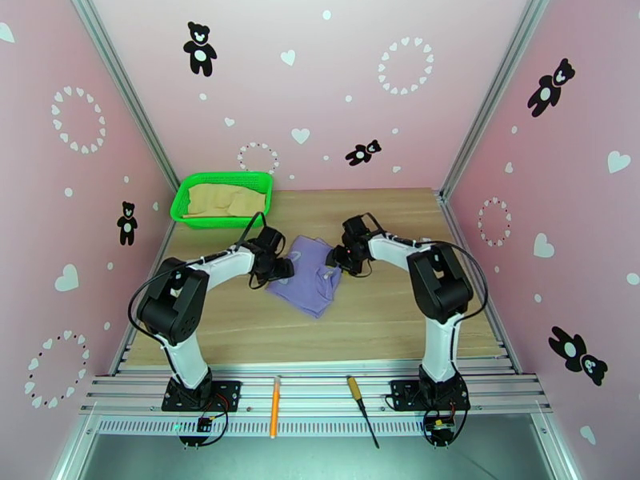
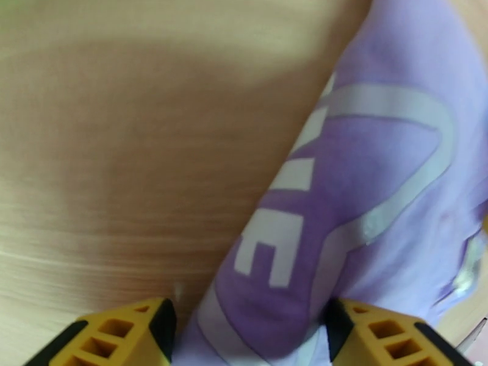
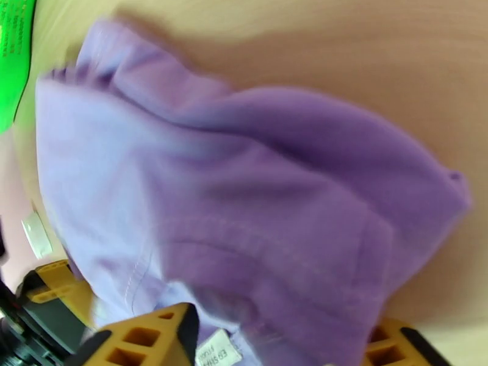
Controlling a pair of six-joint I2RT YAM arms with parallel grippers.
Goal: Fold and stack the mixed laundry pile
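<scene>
Beyond the left claw [image 1: 282, 269], the tan garment [image 1: 224, 202] is sitting in the green basket [image 1: 228, 180]. The left claw is standing spread open, fingers [image 2: 122, 337] straddling an edge of the lavender shirt [image 1: 308, 275], which is lying on the bench [image 1: 384, 314] between both claws. The right claw [image 1: 342, 259] is straddling bunched shirt fabric; whether it is pinching, I cannot tell.
</scene>
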